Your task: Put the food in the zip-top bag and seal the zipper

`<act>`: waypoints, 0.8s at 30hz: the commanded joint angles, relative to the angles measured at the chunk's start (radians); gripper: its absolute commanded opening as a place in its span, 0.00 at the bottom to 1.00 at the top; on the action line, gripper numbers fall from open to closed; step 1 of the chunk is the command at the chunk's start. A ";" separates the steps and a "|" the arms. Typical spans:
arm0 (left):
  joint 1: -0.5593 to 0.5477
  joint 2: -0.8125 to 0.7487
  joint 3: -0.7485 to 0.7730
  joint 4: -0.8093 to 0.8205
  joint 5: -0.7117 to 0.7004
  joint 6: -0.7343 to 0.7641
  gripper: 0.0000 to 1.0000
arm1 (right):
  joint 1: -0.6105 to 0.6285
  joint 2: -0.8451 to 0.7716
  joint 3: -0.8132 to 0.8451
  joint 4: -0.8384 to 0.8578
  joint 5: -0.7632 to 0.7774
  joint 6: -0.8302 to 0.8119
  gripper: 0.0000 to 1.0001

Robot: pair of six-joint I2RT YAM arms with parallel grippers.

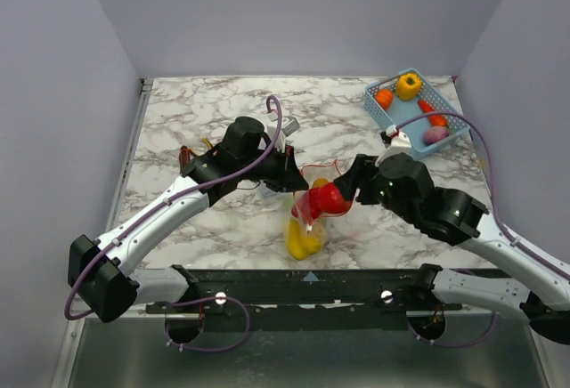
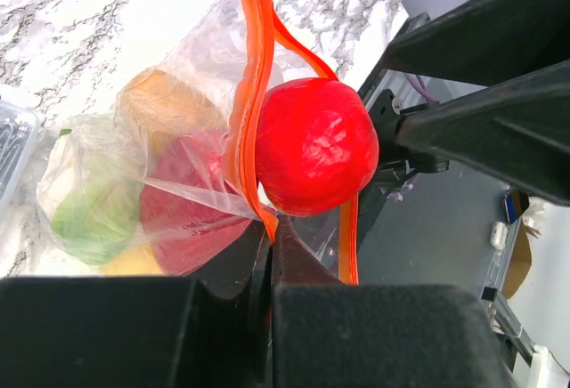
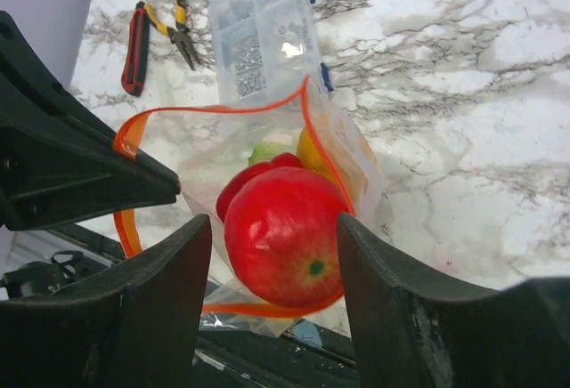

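The clear zip-top bag (image 1: 307, 219) hangs over the table with its mouth open. My left gripper (image 1: 292, 174) is shut on its red-orange zipper (image 2: 249, 76); in the left wrist view (image 2: 270, 232) the jaws pinch the strip. A red apple (image 3: 285, 232) sits in the bag's mouth. My right gripper (image 3: 274, 219) is open with its fingers (image 3: 160, 290) either side of the apple and a gap on the left. Green-white (image 2: 93, 214), orange (image 2: 165, 108), red (image 2: 191, 201) and yellow (image 1: 303, 241) food lies inside the bag.
A blue mesh basket (image 1: 374, 94) at the back right holds a yellow, orange, red and purple food. A rigid clear box (image 3: 263, 41) and yellow-handled pliers (image 3: 156, 36) lie behind the bag. The metal frame runs along the table's near edge.
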State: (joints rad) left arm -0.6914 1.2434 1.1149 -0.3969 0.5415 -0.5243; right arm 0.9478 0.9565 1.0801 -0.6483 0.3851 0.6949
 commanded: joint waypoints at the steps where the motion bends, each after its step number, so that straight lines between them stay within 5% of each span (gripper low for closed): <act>1: -0.003 -0.009 -0.002 0.056 0.036 -0.005 0.00 | 0.001 -0.091 -0.059 -0.090 0.079 0.077 0.55; 10: -0.002 -0.009 -0.003 0.058 0.032 -0.006 0.00 | 0.001 -0.121 -0.133 -0.188 0.113 0.134 0.35; 17: -0.003 -0.002 -0.002 0.057 0.035 -0.008 0.00 | 0.001 -0.070 -0.198 -0.005 -0.105 0.036 0.35; 24: -0.002 0.014 0.000 0.057 0.049 -0.010 0.00 | 0.001 0.016 -0.210 0.161 -0.103 0.031 0.35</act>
State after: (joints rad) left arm -0.6910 1.2507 1.1141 -0.3916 0.5449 -0.5251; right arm 0.9478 0.9272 0.8627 -0.6228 0.3042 0.7448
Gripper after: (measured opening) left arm 0.009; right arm 0.354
